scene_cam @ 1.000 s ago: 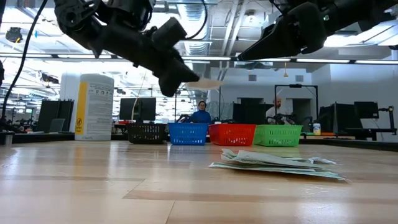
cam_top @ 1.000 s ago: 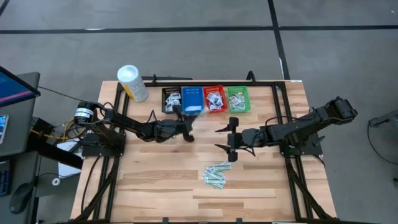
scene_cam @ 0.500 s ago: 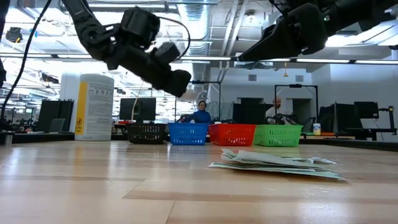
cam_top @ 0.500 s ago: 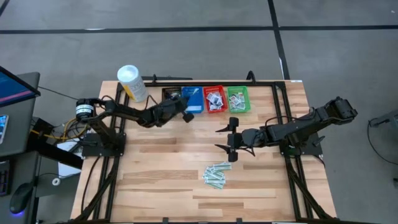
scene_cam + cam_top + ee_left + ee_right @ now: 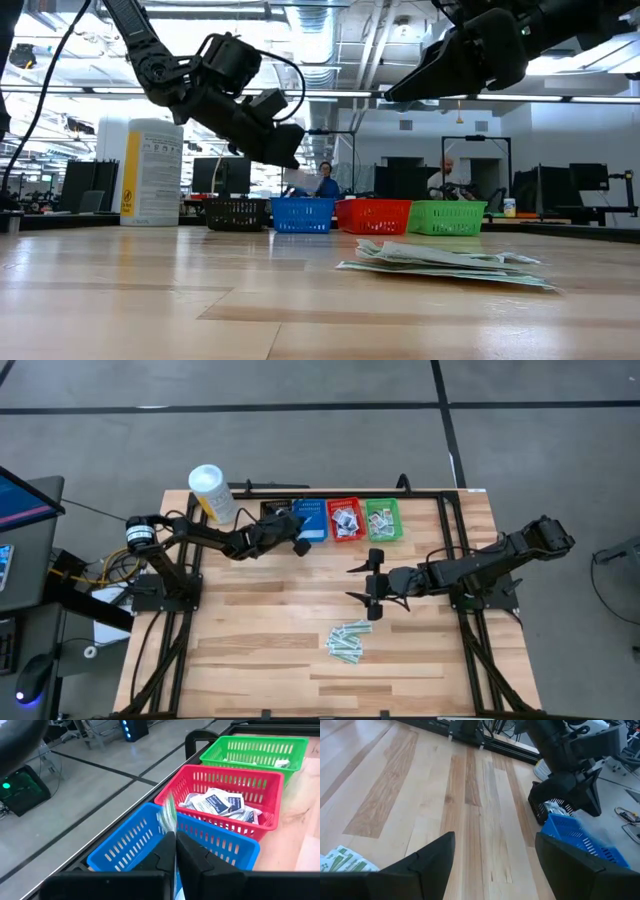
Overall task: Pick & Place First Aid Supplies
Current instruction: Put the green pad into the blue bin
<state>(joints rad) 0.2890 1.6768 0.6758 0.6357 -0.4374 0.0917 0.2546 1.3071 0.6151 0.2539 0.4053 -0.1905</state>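
Observation:
My left gripper (image 5: 297,538) hovers over the blue mesh basket (image 5: 310,512) at the table's far edge, shut on a small flat white packet (image 5: 168,819). In the left wrist view the packet shows edge-on above the blue basket (image 5: 125,845). My right gripper (image 5: 368,582) hangs open above the table's middle and touches nothing. A pile of narrow pale-green strips (image 5: 347,641) lies flat on the wood nearer the near edge, also visible in the low view as the strips (image 5: 445,265). White packets (image 5: 220,804) fill the red basket (image 5: 200,770). My left gripper pinches the white packet between its two fingers by its lower edge (image 5: 171,832). The packet stands up beyond the fingertips, lifted clear, over the blue basket. One layer shows, seen edge-on.
A black basket (image 5: 274,520), the blue one, the red basket (image 5: 345,520) and a green basket (image 5: 382,519) stand in a row along the far edge. A tall white tub with a yellow label (image 5: 212,493) stands left of them. Bare wood lies across the table's left and near parts.
My left gripper has carried the packet from just short of the baskets toward the far edge, ending over the blue basket, and stayed shut on it. In the low view it has drawn back and sunk a little.

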